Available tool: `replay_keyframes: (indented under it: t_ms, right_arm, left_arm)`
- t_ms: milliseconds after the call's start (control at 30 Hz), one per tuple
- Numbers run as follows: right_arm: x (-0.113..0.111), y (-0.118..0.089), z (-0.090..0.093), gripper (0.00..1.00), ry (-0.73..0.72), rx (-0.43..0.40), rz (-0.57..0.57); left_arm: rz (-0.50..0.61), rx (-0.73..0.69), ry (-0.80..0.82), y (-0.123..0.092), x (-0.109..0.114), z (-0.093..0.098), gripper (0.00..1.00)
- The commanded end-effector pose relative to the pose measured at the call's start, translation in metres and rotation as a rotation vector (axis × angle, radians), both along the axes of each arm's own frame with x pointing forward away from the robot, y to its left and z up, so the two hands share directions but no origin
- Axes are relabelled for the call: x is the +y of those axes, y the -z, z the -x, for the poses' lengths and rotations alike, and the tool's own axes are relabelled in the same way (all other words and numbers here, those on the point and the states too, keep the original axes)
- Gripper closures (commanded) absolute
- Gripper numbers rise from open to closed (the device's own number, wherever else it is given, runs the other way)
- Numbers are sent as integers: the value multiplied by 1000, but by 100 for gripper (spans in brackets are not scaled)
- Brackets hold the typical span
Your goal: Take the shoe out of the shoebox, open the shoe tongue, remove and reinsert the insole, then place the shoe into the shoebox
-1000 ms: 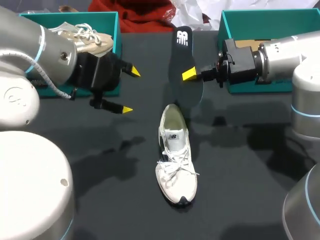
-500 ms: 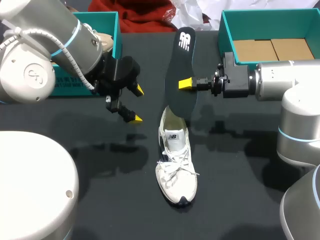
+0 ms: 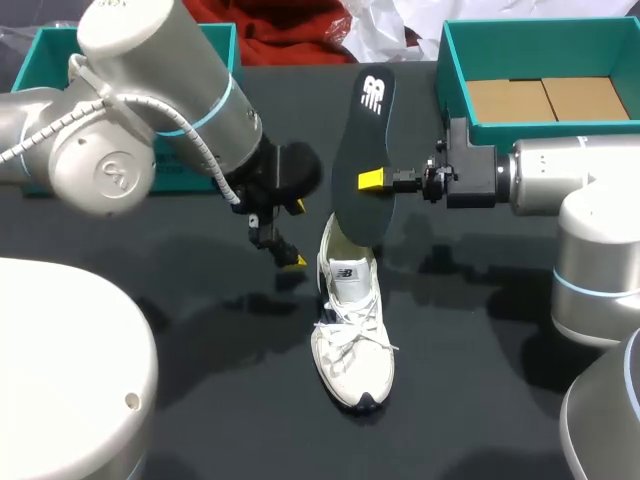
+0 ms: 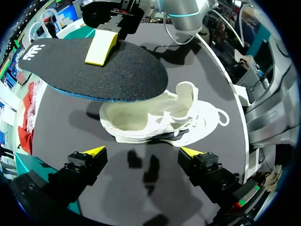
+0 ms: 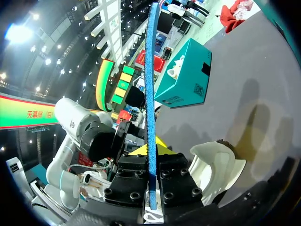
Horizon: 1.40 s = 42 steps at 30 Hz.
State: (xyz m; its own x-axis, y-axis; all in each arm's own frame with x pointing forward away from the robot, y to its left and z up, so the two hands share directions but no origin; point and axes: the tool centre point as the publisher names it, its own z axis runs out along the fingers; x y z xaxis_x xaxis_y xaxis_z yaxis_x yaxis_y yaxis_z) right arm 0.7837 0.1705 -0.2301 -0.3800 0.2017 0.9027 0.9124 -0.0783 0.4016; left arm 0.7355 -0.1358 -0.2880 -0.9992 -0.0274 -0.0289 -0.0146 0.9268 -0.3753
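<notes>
The white shoe (image 3: 352,325) lies on the black table, toe toward the front edge, its opening facing the back. My right gripper (image 3: 372,180) is shut on the black insole (image 3: 365,140), which hangs upright just above the shoe's heel opening. From the right wrist, the insole's blue edge (image 5: 150,84) runs up between the closed fingers of the right gripper (image 5: 151,157), with the shoe (image 5: 216,165) below. My left gripper (image 3: 295,235) stands open just left of the heel. In its own view the left gripper (image 4: 142,151) faces the shoe's side (image 4: 160,117), under the insole (image 4: 94,70).
A teal shoebox (image 3: 452,60) with cardboard inside stands at the back right, behind my right arm. Another teal box (image 3: 222,45) sits at the back left, partly hidden by my left arm; it also shows as the teal box (image 5: 186,80). Red cloth lies beyond.
My left arm has swung from the left box toward the shoe's heel, gripper still open. The right gripper has lowered the insole toward the heel opening.
</notes>
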Motion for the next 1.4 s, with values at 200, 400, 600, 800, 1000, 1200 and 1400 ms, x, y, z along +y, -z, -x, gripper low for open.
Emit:
replay_keyframes:
  t_ms: [200,400,600,800,1000,1200,1400]
  right_arm:
    - [3,2,0,100,-13,-33,3]
    - [8,9,-1,100,-84,-181,-63]
    - [10,17,-9,100,-128,-231,-96]
    - [10,17,-9,100,-124,-240,-89]
    - [10,17,-9,100,-124,-240,-89]
    - [22,24,-8,100,-134,-284,-101]
    - [28,25,-5,100,-133,-323,-122]
  left_arm:
    - [32,19,29,6,1,-1,0]
    - [76,15,52,16,5,-1,0]
    - [35,-5,53,27,12,-3,0]
    - [24,-2,44,29,14,-4,0]
    - [16,-11,54,32,10,-2,0]
    - [22,-5,72,44,10,-4,0]
    - [35,-5,74,50,12,-5,0]
